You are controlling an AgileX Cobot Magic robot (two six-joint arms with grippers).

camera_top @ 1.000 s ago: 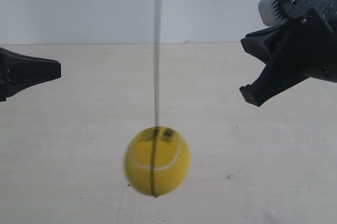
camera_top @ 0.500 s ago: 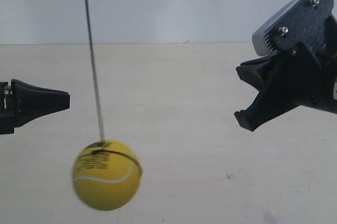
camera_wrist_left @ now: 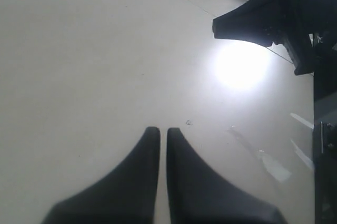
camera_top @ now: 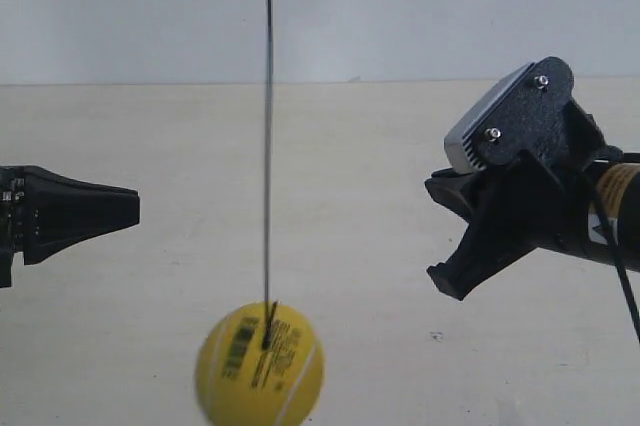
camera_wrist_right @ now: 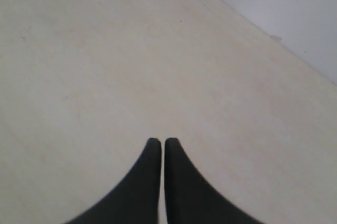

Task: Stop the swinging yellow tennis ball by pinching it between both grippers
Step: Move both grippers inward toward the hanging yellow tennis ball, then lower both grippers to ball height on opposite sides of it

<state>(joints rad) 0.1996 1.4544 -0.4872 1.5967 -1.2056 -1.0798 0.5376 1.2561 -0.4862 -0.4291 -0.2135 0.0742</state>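
Observation:
The yellow tennis ball (camera_top: 260, 366) hangs low on its thin black string (camera_top: 267, 146), blurred, with its black print facing the camera. It shows in neither wrist view. The gripper at the exterior view's left (camera_top: 133, 208) points level toward the middle, above and left of the ball. The gripper at the exterior view's right (camera_top: 447, 281) tilts downward, above and right of the ball, carrying a grey plate (camera_top: 475, 131). Neither touches the ball. My left gripper (camera_wrist_left: 159, 129) and right gripper (camera_wrist_right: 159, 141) each show only a thin slit between the jaws and hold nothing.
A pale beige table (camera_top: 350, 146) runs back to a light wall (camera_top: 400, 6). The left wrist view shows the other gripper (camera_wrist_left: 247, 21) across the table beside a bright glare patch (camera_wrist_left: 242, 63). A small dark speck (camera_top: 436, 336) marks the tabletop.
The ball swung to the exterior view's left, then came back toward the middle. The gripper at that view's right dropped and moved inward; the one at its left edged inward.

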